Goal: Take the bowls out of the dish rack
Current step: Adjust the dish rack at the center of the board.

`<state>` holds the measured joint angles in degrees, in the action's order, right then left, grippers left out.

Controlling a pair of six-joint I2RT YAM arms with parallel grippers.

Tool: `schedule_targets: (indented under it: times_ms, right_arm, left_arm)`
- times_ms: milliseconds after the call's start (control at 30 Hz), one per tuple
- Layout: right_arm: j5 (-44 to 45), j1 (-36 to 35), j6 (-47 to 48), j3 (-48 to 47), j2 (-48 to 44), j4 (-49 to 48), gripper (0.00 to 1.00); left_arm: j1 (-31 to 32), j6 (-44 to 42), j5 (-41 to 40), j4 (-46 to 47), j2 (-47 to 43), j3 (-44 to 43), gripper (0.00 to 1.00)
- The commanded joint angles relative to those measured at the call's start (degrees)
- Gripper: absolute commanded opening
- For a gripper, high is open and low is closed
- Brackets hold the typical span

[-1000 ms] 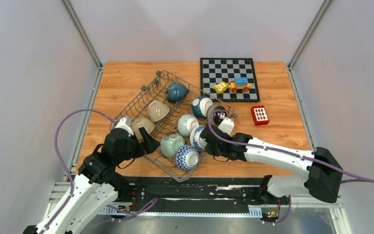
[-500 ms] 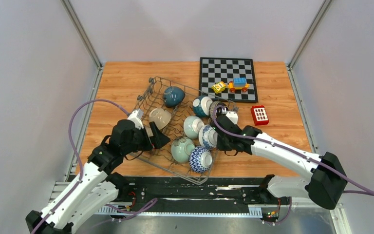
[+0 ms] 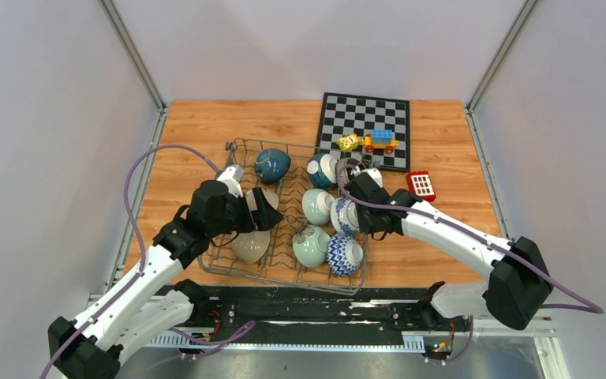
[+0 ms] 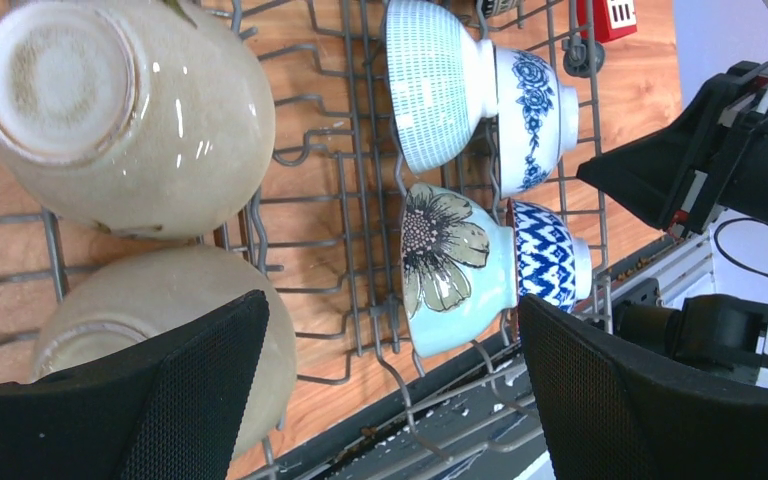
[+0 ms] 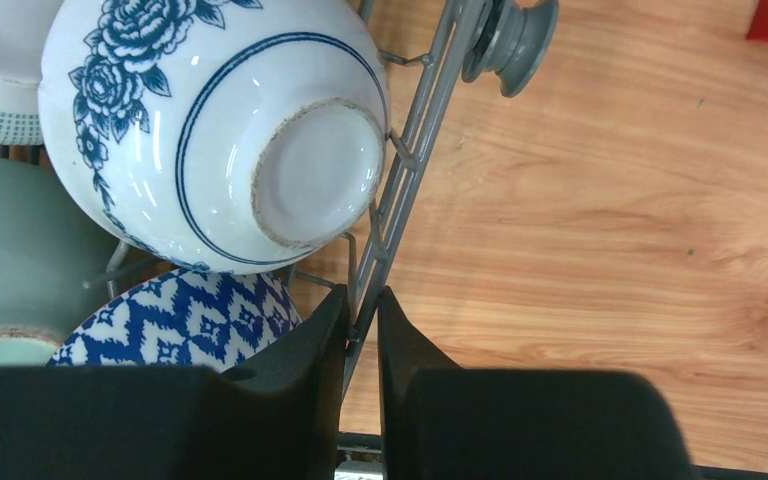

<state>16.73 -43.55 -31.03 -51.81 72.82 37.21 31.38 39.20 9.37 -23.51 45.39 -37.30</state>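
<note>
Pinching a side wire of the dish rack (image 5: 420, 140), the right claw (image 5: 362, 305) is narrow; the left claw (image 4: 385, 340) gapes wide above the bowls (image 4: 120, 110), which sit in the rack at mid-frame.

Your left arm (image 3: 146, 272) reaches forward and inward, elbow bent; its gripper (image 4: 392, 305) points slantwise, more to the right than down, with the jaws spread wide. Your right arm (image 3: 450, 241) stretches forward and to the left; its gripper (image 5: 362, 310) has the jaws pinched on a side wire of the dish rack (image 5: 415, 150).
</note>
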Motion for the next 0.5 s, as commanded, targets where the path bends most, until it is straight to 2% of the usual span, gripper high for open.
schedule_targets:
  times_ms: [0, 367, 467]
  right_arm:
    - [4.21, 1.52, 6.64, -4.33, 2.50, -2.75, 0.00]
    - [-0.64, 1.49, 6.46, -4.89, 0.07, -1.80, 0.02]
    - [-1.04, 1.47, 6.58, -5.12, -2.79, 0.44, 0.22]
  left_arm:
    - [0.31, -2.12, -0.95, 1.43, 0.64, -1.39, 0.97]
    - [0.29, -3.02, -2.62, -1.13, -1.61, -0.44, 0.97]
    - [0.30, -3.51, -3.63, -2.56, -2.44, -0.49, 0.98]
